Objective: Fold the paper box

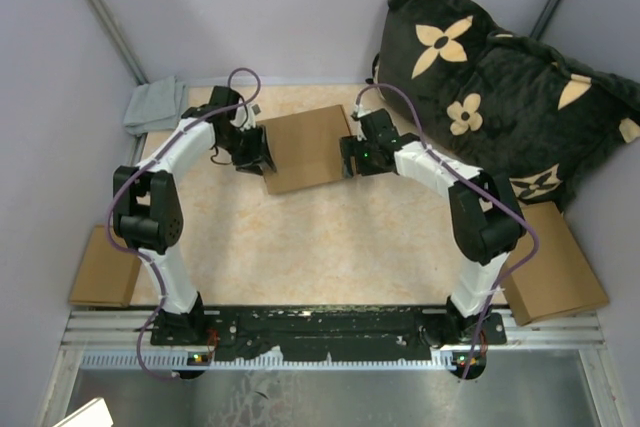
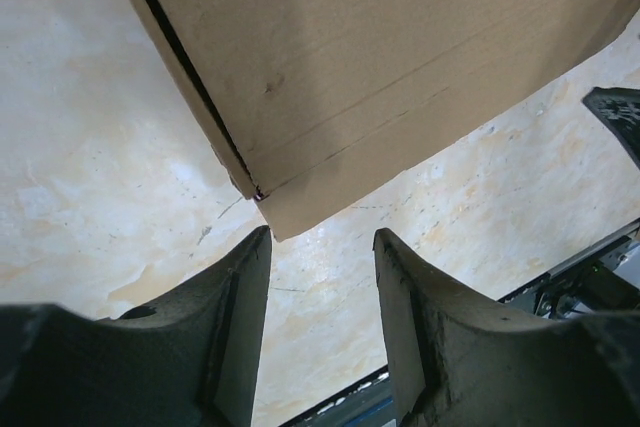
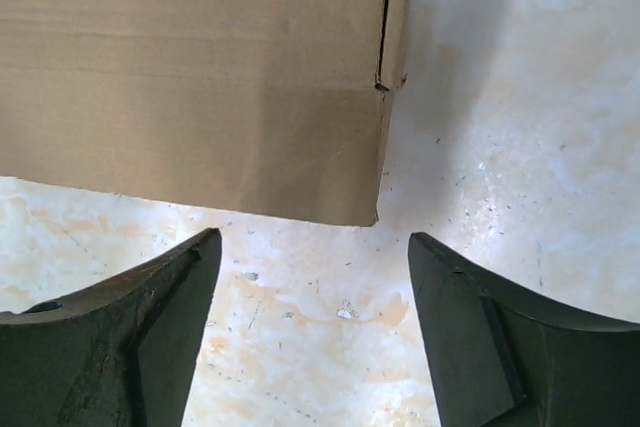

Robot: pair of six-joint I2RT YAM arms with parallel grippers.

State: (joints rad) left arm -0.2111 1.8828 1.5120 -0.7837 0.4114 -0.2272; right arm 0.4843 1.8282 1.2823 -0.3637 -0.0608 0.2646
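Observation:
The paper box [image 1: 305, 147] lies as a closed, shallow brown cardboard box at the back middle of the table. My left gripper [image 1: 256, 157] stands at its left edge and my right gripper [image 1: 348, 157] at its right edge. In the left wrist view a corner of the box [image 2: 380, 57] sits just beyond the left gripper [image 2: 322, 237], which is open with only table between its fingers. In the right wrist view the box's side wall [image 3: 200, 77] ends just short of the right gripper [image 3: 312, 239], which is open wide and holds nothing.
A grey cloth [image 1: 155, 105] lies at the back left corner. A big black pillow with tan flowers [image 1: 500, 97] fills the back right. Another brown box [image 1: 555, 262] sits at the right edge and a smaller flat cardboard piece [image 1: 105, 267] at the left edge.

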